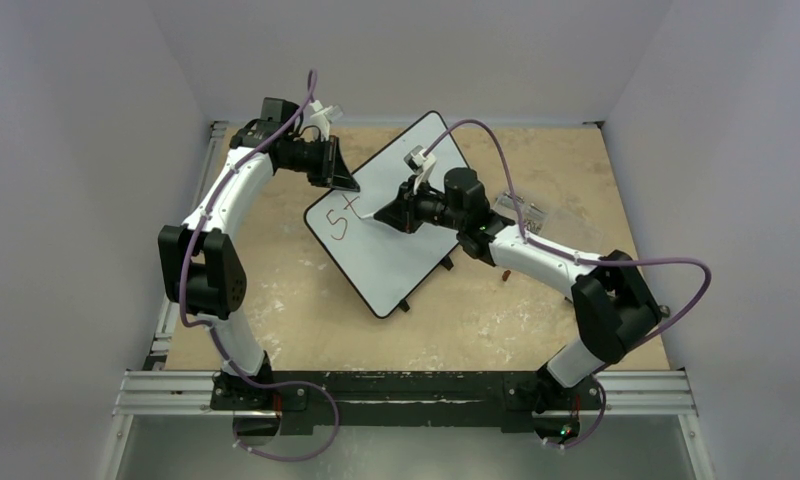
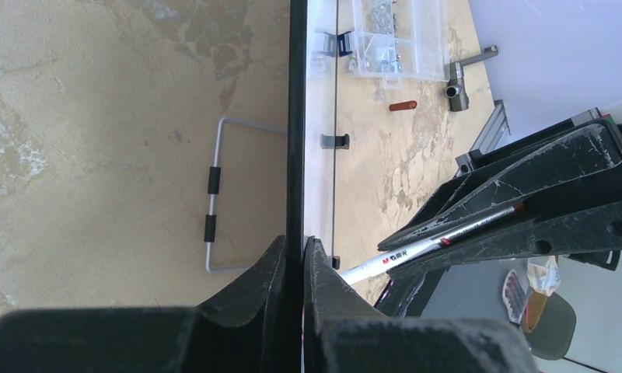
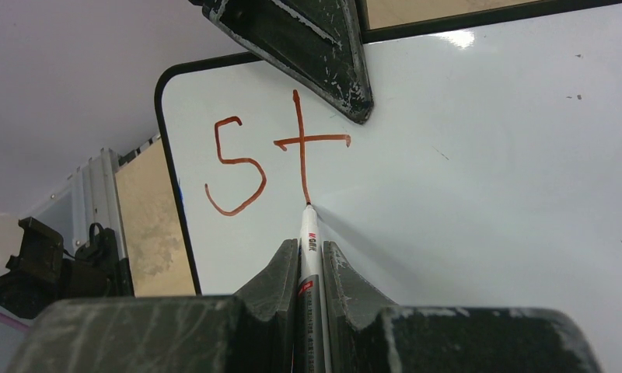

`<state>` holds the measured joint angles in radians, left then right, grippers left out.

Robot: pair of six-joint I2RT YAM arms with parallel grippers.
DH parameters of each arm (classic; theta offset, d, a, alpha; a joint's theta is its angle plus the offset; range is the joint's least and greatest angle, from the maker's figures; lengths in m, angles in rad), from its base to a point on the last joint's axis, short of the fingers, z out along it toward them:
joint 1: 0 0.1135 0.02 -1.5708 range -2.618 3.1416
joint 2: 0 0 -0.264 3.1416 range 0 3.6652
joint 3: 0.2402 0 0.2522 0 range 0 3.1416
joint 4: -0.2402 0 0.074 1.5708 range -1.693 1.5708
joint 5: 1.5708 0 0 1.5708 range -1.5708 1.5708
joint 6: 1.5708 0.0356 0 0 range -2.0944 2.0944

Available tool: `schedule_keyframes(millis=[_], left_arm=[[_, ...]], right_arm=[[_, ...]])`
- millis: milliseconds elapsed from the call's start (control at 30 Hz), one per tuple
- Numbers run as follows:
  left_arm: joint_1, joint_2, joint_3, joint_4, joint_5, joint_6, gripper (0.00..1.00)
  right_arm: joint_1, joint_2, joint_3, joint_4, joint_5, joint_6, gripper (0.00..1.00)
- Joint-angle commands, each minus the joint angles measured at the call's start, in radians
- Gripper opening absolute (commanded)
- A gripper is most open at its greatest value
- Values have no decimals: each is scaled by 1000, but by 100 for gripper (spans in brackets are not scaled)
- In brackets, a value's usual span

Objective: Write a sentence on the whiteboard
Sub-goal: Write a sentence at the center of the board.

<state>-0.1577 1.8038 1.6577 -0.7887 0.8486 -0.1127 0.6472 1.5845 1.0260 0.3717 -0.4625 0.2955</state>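
Whiteboard [image 1: 401, 255] stands propped up at a tilt in the middle of the table [image 1: 276, 300], turned diagonal, between both arms. Left gripper [image 2: 295, 247] fingers pinch its black rim on the far-left edge. Right gripper [image 3: 310, 252] fingers pinch the marker [image 3: 309, 233], tip touching the board at the foot of the plus stroke. Sentence [image 3: 277, 155] reads "5+", at the board's left corner.

To do it well: keep the rim clamp firm so the board can't slide, use light even tip pressure, lift between strokes, and put the next character just right of the plus.

Counts: one board, one marker, two characters, one clear box [image 2: 397, 39], one small red cylinder [image 2: 402, 106], maybe the cap.
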Motion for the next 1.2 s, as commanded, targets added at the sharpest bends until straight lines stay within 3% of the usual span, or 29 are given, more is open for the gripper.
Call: schedule_keyframes(millis=[0,633,1167], left_arm=[[-7,-77,10,49,0,30,0],[-11,-98,-8,71,-8,22,0],[-10,-122,-44,133,-49,-17,0]], right_arm=[[1,-15,-22,-45,58,-35,0],[-4,29,119,-127,140,-71,0],[-25,-161,64,-143,213,-45,0]])
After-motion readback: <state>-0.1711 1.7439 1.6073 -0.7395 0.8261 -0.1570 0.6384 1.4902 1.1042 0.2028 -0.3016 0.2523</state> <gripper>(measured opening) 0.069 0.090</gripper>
